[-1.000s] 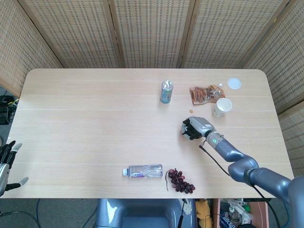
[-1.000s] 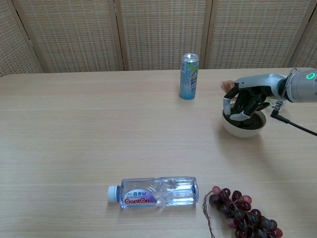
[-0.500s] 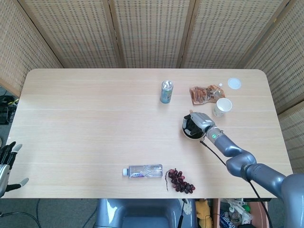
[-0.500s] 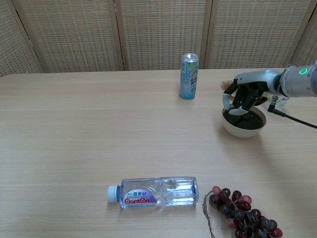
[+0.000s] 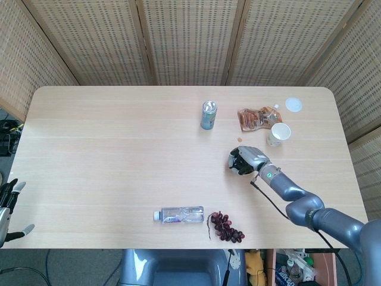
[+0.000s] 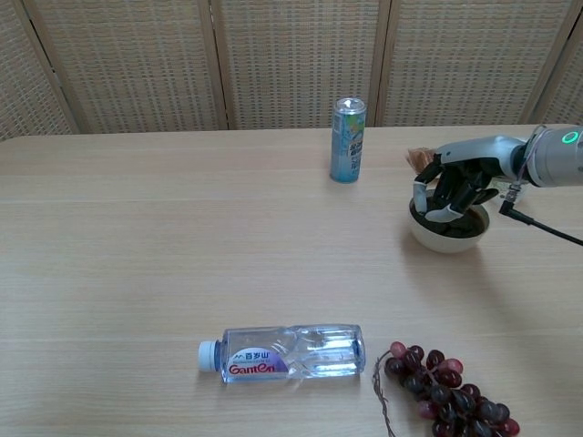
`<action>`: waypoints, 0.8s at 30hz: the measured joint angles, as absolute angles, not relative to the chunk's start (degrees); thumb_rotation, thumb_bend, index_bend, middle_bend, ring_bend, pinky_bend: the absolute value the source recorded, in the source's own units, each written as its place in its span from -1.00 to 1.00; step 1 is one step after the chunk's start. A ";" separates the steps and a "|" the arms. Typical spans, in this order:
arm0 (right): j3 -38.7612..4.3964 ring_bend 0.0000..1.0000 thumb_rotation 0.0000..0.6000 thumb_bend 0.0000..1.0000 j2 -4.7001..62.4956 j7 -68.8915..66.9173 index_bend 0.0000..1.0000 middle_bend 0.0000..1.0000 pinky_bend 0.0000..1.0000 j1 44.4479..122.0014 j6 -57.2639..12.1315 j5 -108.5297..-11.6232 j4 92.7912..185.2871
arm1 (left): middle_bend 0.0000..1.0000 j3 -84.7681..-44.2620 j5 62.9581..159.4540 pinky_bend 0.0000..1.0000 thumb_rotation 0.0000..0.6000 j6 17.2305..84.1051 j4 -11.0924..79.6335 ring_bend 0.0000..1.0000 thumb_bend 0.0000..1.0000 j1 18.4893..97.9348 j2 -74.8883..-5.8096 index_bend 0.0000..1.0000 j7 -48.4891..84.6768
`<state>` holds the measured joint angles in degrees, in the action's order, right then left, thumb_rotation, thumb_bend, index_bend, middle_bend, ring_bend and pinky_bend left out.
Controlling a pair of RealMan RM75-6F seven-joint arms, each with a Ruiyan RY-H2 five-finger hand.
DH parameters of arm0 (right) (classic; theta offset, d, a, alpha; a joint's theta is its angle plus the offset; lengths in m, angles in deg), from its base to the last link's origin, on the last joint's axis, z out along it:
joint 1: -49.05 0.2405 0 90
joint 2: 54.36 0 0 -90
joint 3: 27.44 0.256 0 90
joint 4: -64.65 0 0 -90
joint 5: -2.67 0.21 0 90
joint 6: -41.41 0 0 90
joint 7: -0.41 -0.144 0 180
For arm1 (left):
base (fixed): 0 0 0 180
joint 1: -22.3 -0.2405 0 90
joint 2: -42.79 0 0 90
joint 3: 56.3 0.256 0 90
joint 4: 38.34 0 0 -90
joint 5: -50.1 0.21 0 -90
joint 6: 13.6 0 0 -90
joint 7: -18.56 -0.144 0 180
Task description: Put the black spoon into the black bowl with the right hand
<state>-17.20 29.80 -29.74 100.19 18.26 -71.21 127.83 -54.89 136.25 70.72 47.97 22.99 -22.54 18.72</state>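
Note:
The black bowl (image 6: 445,239), pale outside and dark inside, stands right of the table's middle. My right hand (image 6: 457,180) hangs over it, fingers curled down into the bowl's dark inside. In the head view the right hand (image 5: 247,159) covers most of the bowl (image 5: 236,171). I cannot make out the black spoon against the dark fingers and the dark bowl, so whether it is held stays unclear. My left hand (image 5: 7,205) is off the table at the lower left edge, fingers apart and holding nothing.
A drink can (image 6: 347,140) stands left of and behind the bowl. A brown pouch (image 5: 256,117), a paper cup (image 5: 278,133) and a white lid (image 5: 293,105) lie behind it. A water bottle (image 6: 287,352) and grapes (image 6: 446,387) lie near the front edge.
The right hand rose a little off the bowl half a second ago and has come back down into it. The left hand has barely moved.

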 measured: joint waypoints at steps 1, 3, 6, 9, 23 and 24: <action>-17.23 0.92 1.00 0.65 29.68 -29.71 0.56 0.87 1.00 100.07 18.13 -71.15 127.91 | -1.00 -54.91 136.28 -1.00 1.00 70.71 47.98 -1.00 -0.93 23.01 -22.55 -1.00 18.73; -17.25 0.93 1.00 0.65 29.44 -29.69 0.56 0.87 1.00 99.75 17.75 -71.04 128.14 | -1.00 -54.90 136.35 -1.00 1.00 70.72 48.04 -1.00 -0.93 23.03 -22.55 -1.00 18.73; -17.22 0.93 1.00 0.62 29.08 -29.89 0.53 0.87 1.00 99.21 17.00 -70.97 128.79 | -1.00 -54.92 136.46 -1.00 1.00 70.66 48.13 -1.00 -0.93 23.13 -22.57 -1.00 18.67; -17.22 0.93 1.00 0.23 28.78 -29.98 0.34 0.87 1.00 98.57 15.68 -71.21 129.63 | -1.00 -54.96 136.63 -1.00 1.00 70.74 48.30 -1.00 -0.93 23.20 -22.53 -1.00 18.60; -17.81 0.93 1.00 -0.87 27.62 -27.96 -0.11 0.88 1.00 96.13 11.03 -71.36 133.13 | -1.00 -54.82 136.80 -1.00 1.00 71.01 48.77 -1.00 -0.93 23.00 -22.20 -1.00 18.82; -17.76 0.93 1.00 -0.88 27.51 -27.92 -0.11 0.87 1.00 96.01 10.86 -71.23 133.43 | -1.00 -54.84 136.80 -1.00 1.00 71.02 48.80 -1.00 -0.93 23.00 -22.19 -1.00 18.83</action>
